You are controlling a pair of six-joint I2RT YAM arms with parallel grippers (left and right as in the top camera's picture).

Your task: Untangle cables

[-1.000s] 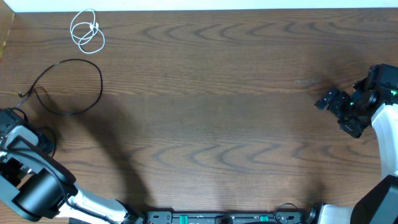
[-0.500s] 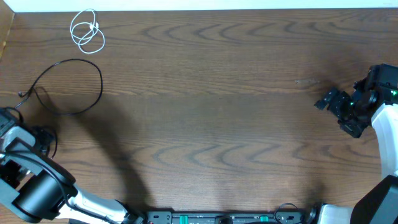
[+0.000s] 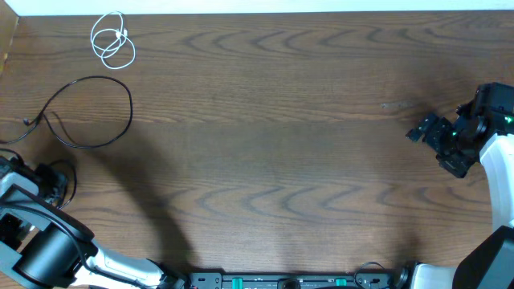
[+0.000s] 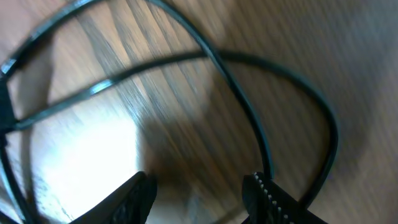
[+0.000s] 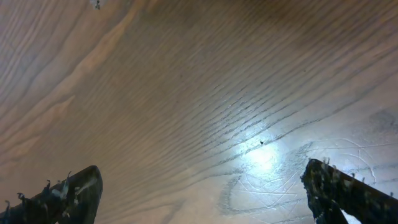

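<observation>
A white cable (image 3: pixel 112 40) lies coiled at the far left corner of the table. A black cable (image 3: pixel 90 112) forms a wide loop in front of it, its tail running to the left edge. A smaller black loop (image 3: pixel 63 181) shows beside my left arm (image 3: pixel 22 193). In the left wrist view my left gripper (image 4: pixel 199 185) is open. Blurred black cable strands (image 4: pixel 244 112) cross just ahead, and one strand passes right by the right-hand finger (image 4: pixel 273 196). My right gripper (image 3: pixel 424 128) is open over bare wood, far from every cable.
A light-coloured strip (image 3: pixel 257 6) borders the table's far edge. The arm bases and a black rail (image 3: pixel 281 281) line the front edge. The right wrist view shows only scratched wood (image 5: pixel 261 155) between the wide-apart fingers.
My left arm has slid a little, and more of the small black loop beside it shows. The right arm has not moved.
</observation>
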